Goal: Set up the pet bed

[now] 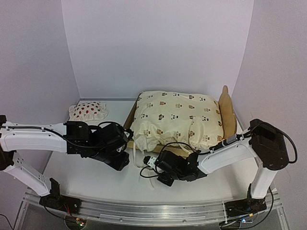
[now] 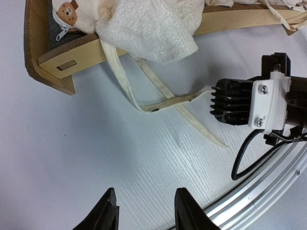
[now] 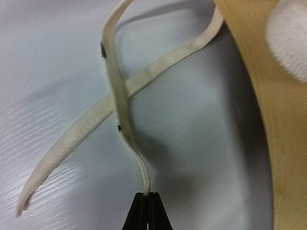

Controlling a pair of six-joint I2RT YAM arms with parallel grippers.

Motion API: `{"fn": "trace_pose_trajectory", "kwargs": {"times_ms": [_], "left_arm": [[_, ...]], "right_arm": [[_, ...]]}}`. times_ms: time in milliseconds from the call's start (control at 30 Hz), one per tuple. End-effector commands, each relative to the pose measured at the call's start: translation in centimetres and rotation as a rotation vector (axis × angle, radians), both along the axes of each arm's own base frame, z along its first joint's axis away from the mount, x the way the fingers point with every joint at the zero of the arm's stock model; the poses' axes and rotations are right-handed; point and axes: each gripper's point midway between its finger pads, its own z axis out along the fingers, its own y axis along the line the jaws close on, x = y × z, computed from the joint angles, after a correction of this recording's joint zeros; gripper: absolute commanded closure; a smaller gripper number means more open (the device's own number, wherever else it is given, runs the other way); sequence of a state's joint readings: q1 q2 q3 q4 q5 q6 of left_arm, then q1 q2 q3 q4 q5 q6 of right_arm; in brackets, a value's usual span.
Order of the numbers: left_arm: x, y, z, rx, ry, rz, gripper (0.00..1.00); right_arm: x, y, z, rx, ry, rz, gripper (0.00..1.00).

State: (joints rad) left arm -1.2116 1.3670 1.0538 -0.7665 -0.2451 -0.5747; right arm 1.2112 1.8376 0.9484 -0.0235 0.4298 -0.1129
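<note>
The pet bed [image 1: 226, 112] is a light plywood frame at the back centre, its headboard on the right. A cream animal-print cover [image 1: 175, 117] is draped over most of it. Cream tie straps [image 2: 163, 100] hang from the cover's near left corner onto the table. My right gripper [image 3: 147, 195] is shut on the end of one strap [image 3: 125, 129], just in front of the bed's front rail [image 3: 268, 120]. My left gripper [image 2: 146, 211] is open over bare table left of it, with nothing between its fingers. The bed's near corner [image 2: 53, 67] lies ahead of it.
A small white pillow with red strawberries [image 1: 88, 111] lies at the back left beside the bed. White walls close in the back and both sides. The aluminium rail [image 1: 153, 211] runs along the near edge. The right gripper's body [image 2: 240, 103] sits close to my left gripper.
</note>
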Motion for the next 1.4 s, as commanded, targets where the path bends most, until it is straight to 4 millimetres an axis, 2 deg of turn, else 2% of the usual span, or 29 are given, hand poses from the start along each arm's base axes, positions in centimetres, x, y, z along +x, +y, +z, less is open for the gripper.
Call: {"fn": "trace_pose_trajectory", "kwargs": {"times_ms": [0,233,433,533,600,833,933,1133,1367], "left_arm": [[0.0,-0.1,0.2,-0.018,-0.012,0.0,0.6],[0.2,0.6,0.4,-0.01,-0.036,0.006,0.6],[0.2,1.8,0.0,0.031,-0.042,0.028,0.61],[0.1,2.2,0.3,0.026,-0.039,0.037,0.61],[-0.1,2.3,0.4,0.018,-0.034,0.039,0.61],[-0.8,2.0,-0.2,0.0,0.012,0.023,0.61],[-1.4,1.2,-0.9,-0.019,0.046,-0.011,0.61],[-2.7,-0.5,-3.1,0.001,0.11,-0.078,0.57],[-4.1,-2.6,-6.2,0.008,0.182,-0.13,0.56]], "right_arm": [[-3.9,1.2,-2.2,0.033,0.164,0.078,1.0],[-9.6,4.8,-2.8,0.021,0.257,0.219,1.0],[-12.0,7.7,-3.6,0.033,0.305,0.277,1.0],[-11.3,7.9,-3.6,0.031,0.267,0.244,1.0],[-10.4,7.4,-2.8,0.03,0.22,0.221,1.0],[-9.5,5.2,3.0,0.112,0.135,0.19,1.0],[-8.9,4.3,4.2,0.13,0.096,0.165,1.0],[-6.1,2.6,4.1,0.115,0.022,0.034,1.0],[-5.5,0.5,2.9,0.093,0.053,-0.028,1.0]]}}
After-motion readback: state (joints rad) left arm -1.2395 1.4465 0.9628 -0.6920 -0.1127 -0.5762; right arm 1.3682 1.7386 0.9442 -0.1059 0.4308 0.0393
